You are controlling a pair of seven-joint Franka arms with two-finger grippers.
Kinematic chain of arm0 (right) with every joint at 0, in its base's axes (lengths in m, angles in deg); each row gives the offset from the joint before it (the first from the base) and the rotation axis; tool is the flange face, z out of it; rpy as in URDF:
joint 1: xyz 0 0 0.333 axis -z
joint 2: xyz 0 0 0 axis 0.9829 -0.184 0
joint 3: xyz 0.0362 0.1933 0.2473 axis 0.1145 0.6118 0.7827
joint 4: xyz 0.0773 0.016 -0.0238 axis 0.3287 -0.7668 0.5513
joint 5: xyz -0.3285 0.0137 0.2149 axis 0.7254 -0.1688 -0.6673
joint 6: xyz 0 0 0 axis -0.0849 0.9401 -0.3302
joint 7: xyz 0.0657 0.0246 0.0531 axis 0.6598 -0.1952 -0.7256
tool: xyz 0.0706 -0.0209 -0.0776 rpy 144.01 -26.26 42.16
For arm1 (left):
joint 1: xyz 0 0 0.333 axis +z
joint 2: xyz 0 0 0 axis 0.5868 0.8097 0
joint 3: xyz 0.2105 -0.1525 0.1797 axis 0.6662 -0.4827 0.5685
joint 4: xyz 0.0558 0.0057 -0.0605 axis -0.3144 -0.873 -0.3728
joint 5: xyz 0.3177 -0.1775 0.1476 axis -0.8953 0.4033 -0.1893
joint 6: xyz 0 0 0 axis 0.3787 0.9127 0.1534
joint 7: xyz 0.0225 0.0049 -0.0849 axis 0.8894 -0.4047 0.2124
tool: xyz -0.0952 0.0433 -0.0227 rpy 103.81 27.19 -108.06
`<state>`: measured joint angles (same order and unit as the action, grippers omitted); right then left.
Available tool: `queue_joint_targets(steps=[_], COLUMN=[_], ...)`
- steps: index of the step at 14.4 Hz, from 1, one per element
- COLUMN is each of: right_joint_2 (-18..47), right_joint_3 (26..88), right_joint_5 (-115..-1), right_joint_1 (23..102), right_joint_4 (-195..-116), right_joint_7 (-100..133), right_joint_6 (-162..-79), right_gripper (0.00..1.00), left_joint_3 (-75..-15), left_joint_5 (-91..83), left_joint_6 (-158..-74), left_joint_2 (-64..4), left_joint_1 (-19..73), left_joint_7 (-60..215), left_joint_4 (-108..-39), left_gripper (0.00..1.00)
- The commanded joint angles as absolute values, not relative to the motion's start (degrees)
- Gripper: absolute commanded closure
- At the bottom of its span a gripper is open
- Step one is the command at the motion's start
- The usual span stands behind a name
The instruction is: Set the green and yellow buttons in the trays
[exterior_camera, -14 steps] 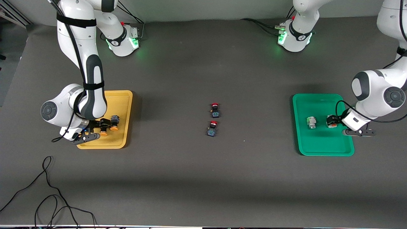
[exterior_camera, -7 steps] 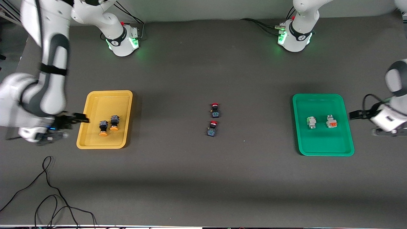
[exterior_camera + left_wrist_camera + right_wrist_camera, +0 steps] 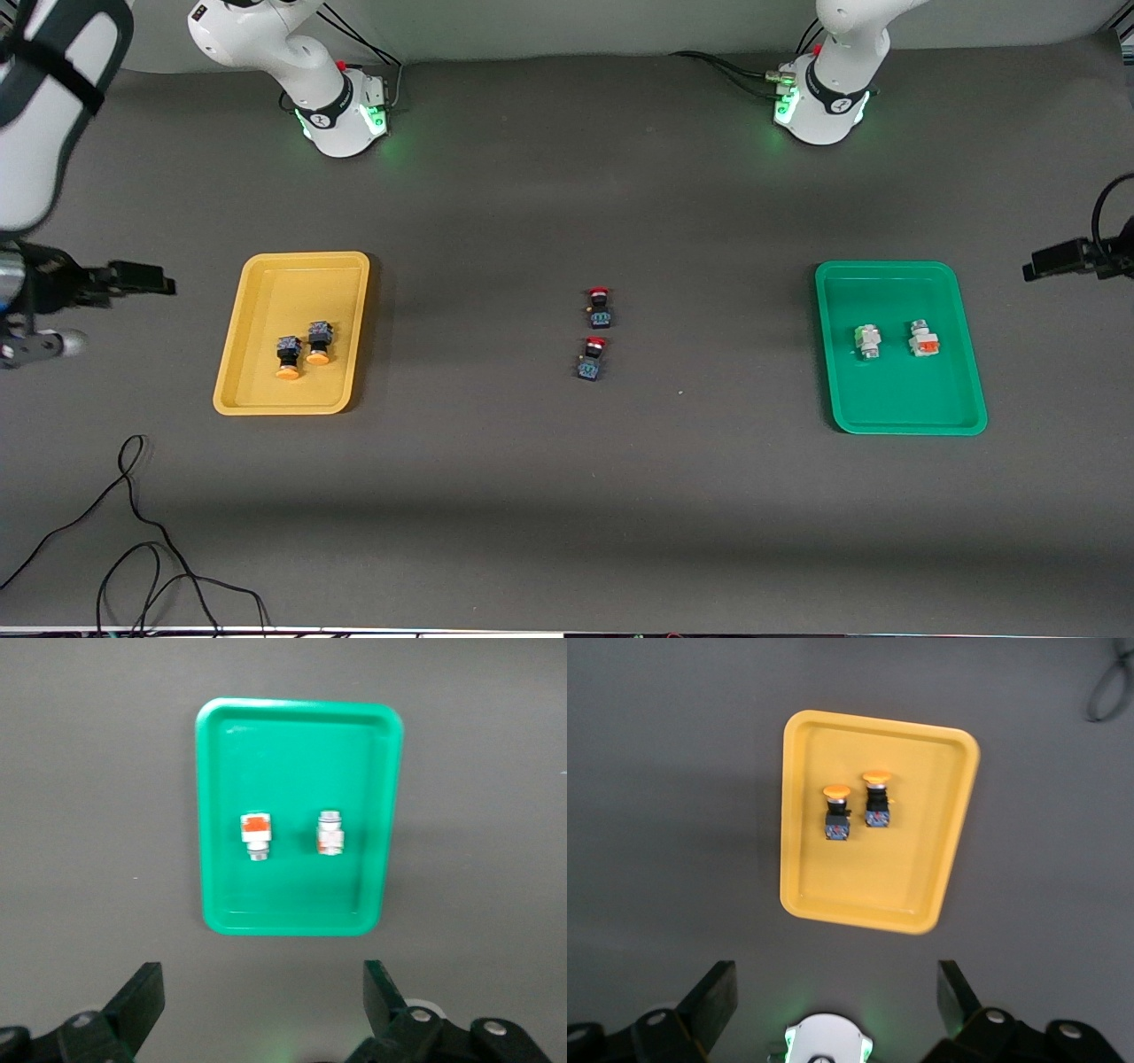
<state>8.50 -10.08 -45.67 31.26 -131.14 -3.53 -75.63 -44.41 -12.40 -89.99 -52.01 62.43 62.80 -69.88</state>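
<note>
Over bare table by each tray | left gripper [image 3: 257,1014], right gripper [image 3: 837,1005] hanging wide, empty | yellow tray [image 3: 257,390], green tray [image 3: 886,424] holding two buttons each | arms should be staying clear.

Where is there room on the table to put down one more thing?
Big bare patches lie between the yellow tray and the two red-capped switches, between those and the green tray, and along the table edge nearest the front camera. Each tray's middle is taken by two buttons, leaving bare floor nearer the camera.

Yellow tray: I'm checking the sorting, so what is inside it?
The yellow tray holds two black-bodied buttons with orange-yellow caps, lying side by side. Nothing covers them.
</note>
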Motion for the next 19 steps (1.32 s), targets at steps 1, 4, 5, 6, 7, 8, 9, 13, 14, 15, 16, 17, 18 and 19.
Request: queue_joint_targets(steps=[1, 4, 5, 6, 7, 8, 9, 13, 14, 15, 16, 17, 18, 19], right_joint_2=[7.38, 7.56, 7.56, 7.56, 7.56, 7.56, 7.56, 10.18, 12.11, 13.87, 15.63, 17.47, 19.84, 21.69], right_joint_3=[-10.61, -10.00, -9.55, -9.55, -9.99, -10.51, -10.78, -7.72, -2.74, 3.66, 10.94, 18.41, 26.93, 35.54], right_joint_5=[-41.05, -41.82, -42.96, -44.01, -44.89, -45.51, -46.04, -46.05, -45.09, -43.25, -39.23, -34.41, -29.66, -25.87], right_joint_1=[31.67, 31.59, 31.50, 31.50, 31.50, 31.50, 31.59, 33.60, 37.52, 42.09, 45.96, 50.00, 55.18, 60.71], right_joint_4=[-123.34, -123.16, -122.98, -122.98, -123.15, -123.24, -123.33, -123.68, -123.25, -123.24, -123.15, -123.15, -123.50, -124.11], right_joint_7=[2.22, 8.35, 11.08, 12.85, 13.22, 14.26, 16.28, 17.70, 18.05, 18.40, 18.49, 19.19, 19.89, 19.99], right_joint_6=[-69.70, -67.22, -67.22, -67.22, -67.22, -67.22, -67.22, -67.66, -67.66, -67.83, -67.92, -68.36, -69.84, -70.73], right_gripper=[0.00, 0.00, 0.00, 0.00, 0.00, 0.00, 0.00, 0.00, 0.00, 0.00, 0.00, 0.00, 0.00, 0.00], left_joint_3=[-41.56, -32.87, -29.97, -27.07, -25.12, -25.02, -25.10, -25.19, -25.10, -25.10, -25.10, -25.10, -25.10, -25.10], left_joint_5=[-10.61, -10.52, -10.52, -10.52, -10.52, -10.52, -10.52, -10.60, -10.61, -10.69, -10.95, -11.39, -11.40, -11.40], left_joint_6=[-87.59, -87.14, -86.79, -86.79, -86.79, -86.70, -86.53, -85.82, -85.65, -85.65, -85.65, -85.65, -85.65, -85.56], left_joint_2=[-54.64, -55.09, -55.09, -55.09, -55.09, -55.18, -55.18, -55.35, -55.35, -55.44, -55.62, -55.79, -55.79, -55.79], left_joint_1=[55.83, 42.83, 38.61, 34.65, 31.74, 31.19, 31.27, 31.36, 31.53, 31.62, 31.62, 31.62, 31.62, 31.62], left_joint_7=[64.54, 69.82, 70.87, 71.58, 72.28, 72.46, 72.38, 72.03, 71.68, 71.67, 71.67, 71.59, 71.59, 71.50], left_joint_4=[-69.70, -68.39, -68.03, -67.34, -66.98, -66.89, -66.54, -65.92, -65.83, -65.75, -65.75, -65.75, -65.75, -65.83], left_gripper=[0.00, 0.00, 0.00, 0.00, 0.00, 0.00, 0.00, 0.00, 0.00, 0.00, 0.00, 0.00, 0.00, 0.00])
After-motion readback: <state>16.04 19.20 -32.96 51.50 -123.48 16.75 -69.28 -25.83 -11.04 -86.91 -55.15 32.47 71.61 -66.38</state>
